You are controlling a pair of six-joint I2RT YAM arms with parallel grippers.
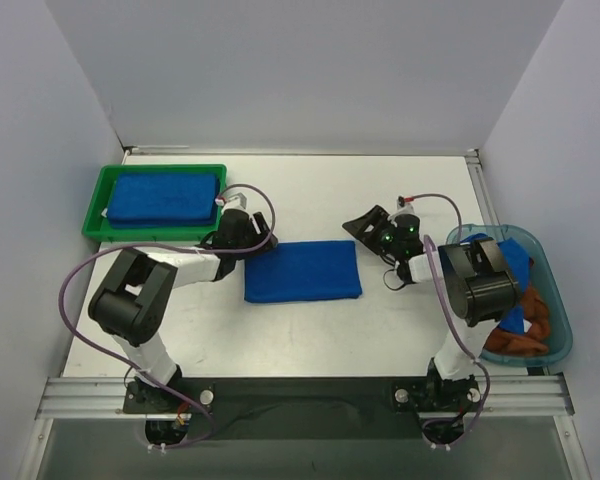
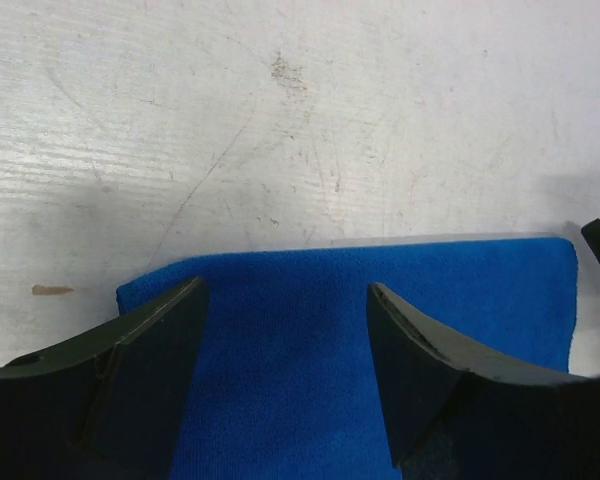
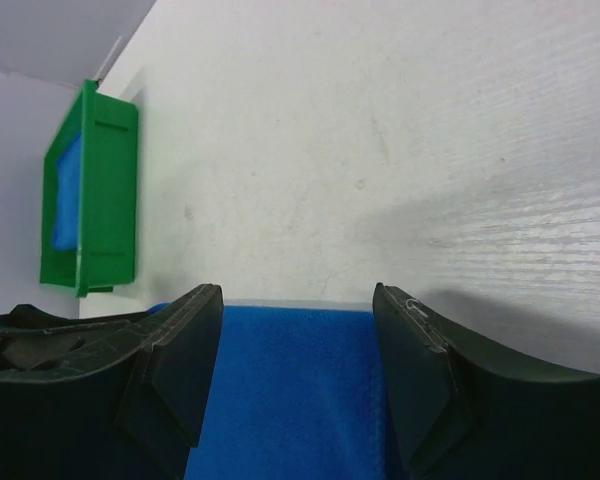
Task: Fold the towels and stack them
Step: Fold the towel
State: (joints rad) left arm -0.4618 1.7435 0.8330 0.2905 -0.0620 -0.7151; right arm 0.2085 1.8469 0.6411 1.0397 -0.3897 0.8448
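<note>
A folded royal blue towel (image 1: 302, 270) lies flat at the table's middle. My left gripper (image 1: 264, 241) hovers at its far left corner, open, and the left wrist view shows the towel (image 2: 380, 330) under the spread fingers with nothing between them. At the towel's far right corner my right gripper (image 1: 367, 227) is also open, and its wrist view shows the towel (image 3: 290, 390) below the gap. Another folded blue towel (image 1: 165, 198) rests in the green tray (image 1: 98, 215). A blue towel (image 1: 516, 262) and a rust-brown towel (image 1: 525, 340) lie crumpled in the teal bin (image 1: 558, 300).
The green tray (image 3: 105, 200) stands at the far left against the wall, close to the left arm's wrist. The teal bin sits at the right table edge beside the right arm's elbow. White walls close in the left, back and right sides.
</note>
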